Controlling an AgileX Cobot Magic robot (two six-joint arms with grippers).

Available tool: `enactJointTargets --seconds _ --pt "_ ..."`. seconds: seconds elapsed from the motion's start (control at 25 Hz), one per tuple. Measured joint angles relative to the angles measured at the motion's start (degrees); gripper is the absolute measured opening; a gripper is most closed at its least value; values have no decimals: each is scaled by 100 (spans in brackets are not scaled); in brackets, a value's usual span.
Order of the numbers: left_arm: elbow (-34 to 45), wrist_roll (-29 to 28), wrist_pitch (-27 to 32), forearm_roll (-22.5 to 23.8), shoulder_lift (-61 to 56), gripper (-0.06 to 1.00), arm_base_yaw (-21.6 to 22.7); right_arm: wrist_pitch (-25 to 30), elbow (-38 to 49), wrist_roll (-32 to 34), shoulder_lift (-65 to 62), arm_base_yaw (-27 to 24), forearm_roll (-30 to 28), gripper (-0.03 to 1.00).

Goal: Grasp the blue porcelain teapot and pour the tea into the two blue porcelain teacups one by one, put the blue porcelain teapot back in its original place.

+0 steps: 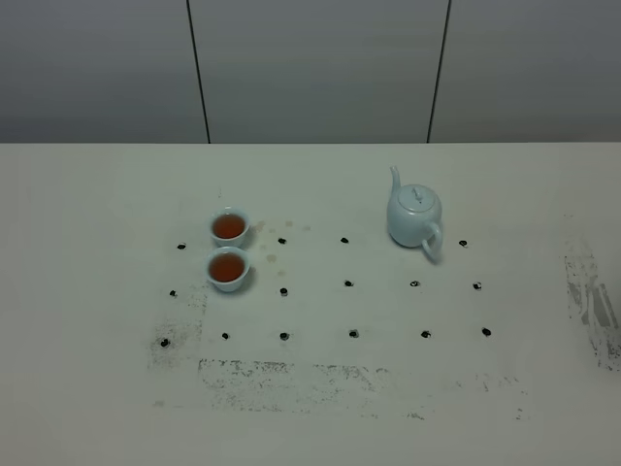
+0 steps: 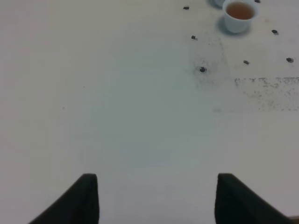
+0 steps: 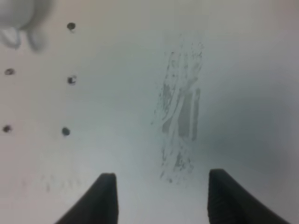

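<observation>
The blue porcelain teapot (image 1: 414,216) stands upright on the table right of centre, lid on, spout toward the back and handle toward the front. It appears as a blur (image 3: 18,16) at the edge of the right wrist view. The two blue porcelain teacups (image 1: 229,227) (image 1: 228,268) sit one behind the other left of centre, both holding reddish tea. One teacup (image 2: 239,14) shows far off in the left wrist view. My left gripper (image 2: 156,200) is open over bare table, nothing between its fingers. My right gripper (image 3: 161,198) is open and empty too. Neither arm shows in the high view.
Black dot markers (image 1: 348,283) form a grid on the white table. A scuffed grey patch (image 1: 592,301) lies at the right edge, seen under the right gripper as a patch (image 3: 180,112). More scuffing (image 1: 291,379) runs along the front. A grey panelled wall (image 1: 310,68) stands behind.
</observation>
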Motion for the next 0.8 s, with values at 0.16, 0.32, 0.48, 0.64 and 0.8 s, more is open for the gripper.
enactJointTargets --seconds 0.16,0.32,0.48,0.64,0.8 --pt "0 0 0 0 0 51 0 219 666 147 -1467 0 40 43" --pt "0 0 0 0 0 51 0 218 1197 298 -3076 0 40 43" --pt "0 0 0 0 0 51 0 43 1779 384 -4523 0 -50 42" --pt "0 0 0 0 0 51 0 132 2400 495 -5559 0 -139 39" --pt "0 0 0 0 0 51 0 235 2934 591 -6249 152 -172 37"
